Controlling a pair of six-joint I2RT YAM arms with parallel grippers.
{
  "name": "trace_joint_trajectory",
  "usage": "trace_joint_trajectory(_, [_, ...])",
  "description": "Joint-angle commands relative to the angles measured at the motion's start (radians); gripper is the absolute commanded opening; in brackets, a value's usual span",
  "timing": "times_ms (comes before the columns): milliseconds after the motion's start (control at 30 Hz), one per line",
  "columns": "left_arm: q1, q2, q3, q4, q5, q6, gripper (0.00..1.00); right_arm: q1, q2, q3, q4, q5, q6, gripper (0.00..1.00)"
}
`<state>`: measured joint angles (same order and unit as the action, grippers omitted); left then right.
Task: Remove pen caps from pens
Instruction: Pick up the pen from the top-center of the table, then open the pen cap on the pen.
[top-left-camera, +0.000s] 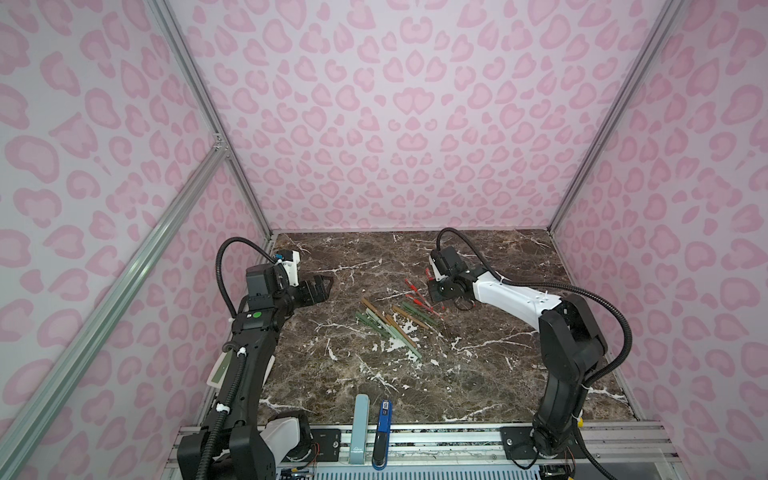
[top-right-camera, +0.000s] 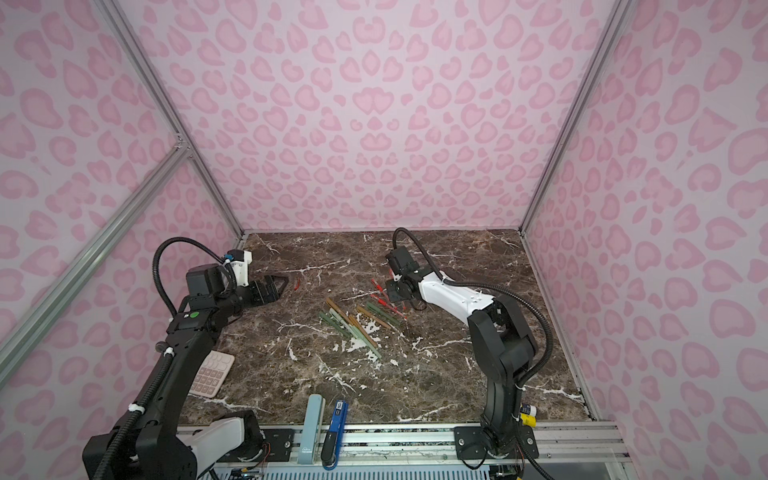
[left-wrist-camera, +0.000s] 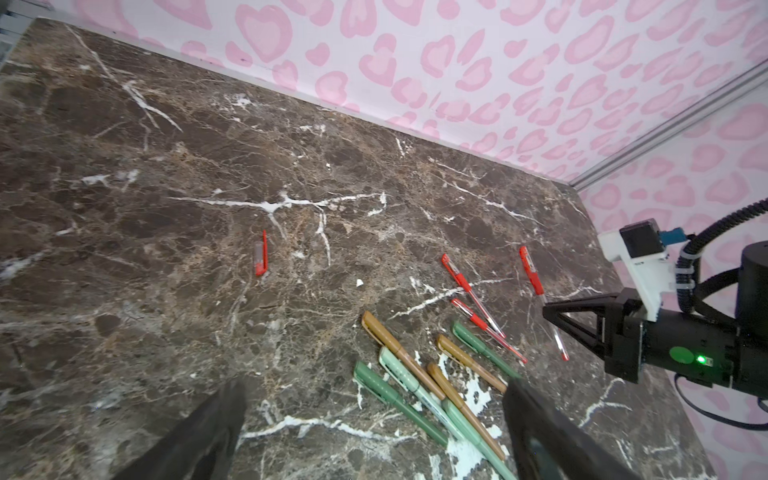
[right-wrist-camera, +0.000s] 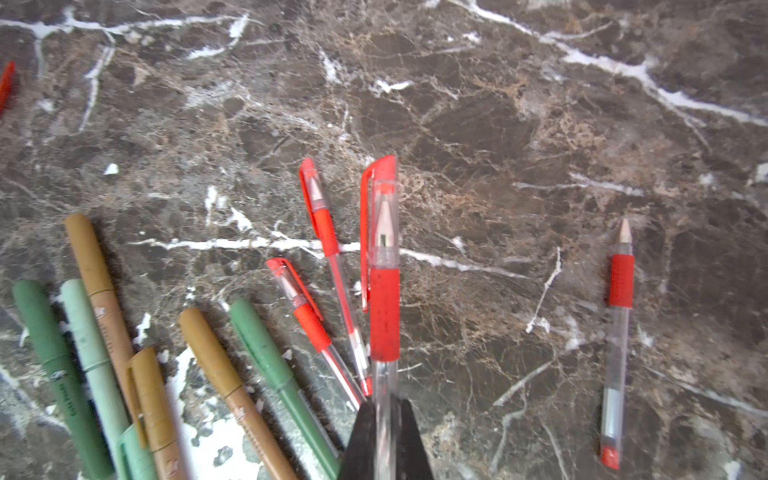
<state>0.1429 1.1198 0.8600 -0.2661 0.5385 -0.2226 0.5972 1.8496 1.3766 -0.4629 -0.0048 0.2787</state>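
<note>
Right pincer (right-wrist-camera: 384, 411) grips a red pen (right-wrist-camera: 384, 324) by its barrel, cap (right-wrist-camera: 382, 199) projecting ahead, presumably for the wide-open left pincer (top-left-camera: 321, 286).

light: even, soft | shadows: faint | wrist edges: blurred, perhaps motion

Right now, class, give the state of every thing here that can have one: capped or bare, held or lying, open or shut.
Held red pen, capped, gripped by its barrel.
Right fingers, shut on the held red pen.
Left fingers, open, empty.
Bare red pen, uncapped, lying apart.
Loose red cap, off its pen, lying alone.
Two other red pens, capped, lying.
Green and tan pens, capped, lying clustered.
</note>
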Motion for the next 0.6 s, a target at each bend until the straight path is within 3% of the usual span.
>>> trace_joint_trajectory(0, [0.000, 0.004, 0.001, 0.039, 0.081, -0.036, 1.00, 0.045, -0.012, 0.011, 0.034, 0.013, 0.029, 0.03])
trace_joint_trajectory(167, [0.000, 0.009, -0.026, 0.101, 0.150, -0.079, 0.98, 0.155, -0.040, 0.002, 0.133, 0.017, 0.026, 0.03])
trace_joint_trajectory(567, [0.000, 0.021, -0.047, 0.157, 0.250, -0.162, 0.89, 0.323, 0.004, 0.075, 0.284, -0.144, 0.063, 0.03])
